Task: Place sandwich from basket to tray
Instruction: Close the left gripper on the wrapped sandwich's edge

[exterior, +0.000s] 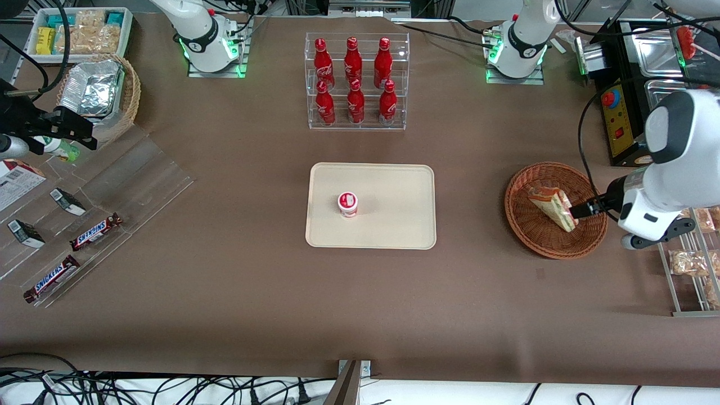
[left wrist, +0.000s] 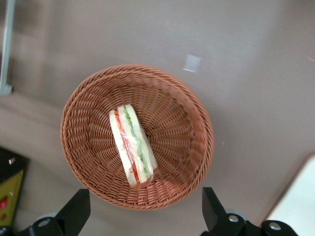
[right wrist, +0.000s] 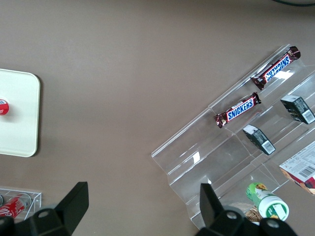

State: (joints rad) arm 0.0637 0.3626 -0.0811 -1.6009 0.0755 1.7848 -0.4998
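I see hand (left wrist: 142,216) hanging over basket (left wrist: 192,147), fingers (left wrist: 76,209) spread wide, gripping nothing. Sandwich (left wrist: 132,146) lies in basket directly under hand, filling edge up, one end against woven wall. Basket sits on bench (exterior: 225,292) at working arm's end. Tray (exterior: 394,225) lies well apart toward parked arm's end, small red-and-white cup (exterior: 347,203) standing on it.

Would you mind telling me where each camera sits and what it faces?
Front view: high, facing both arms; gripper above the basket.
Left wrist view: looking down on the sandwich in the basket, open fingers showing.
Right wrist view: looking down on the candy bars, parked fingers showing.
Front and left wrist views share the basket, sandwich and tray.
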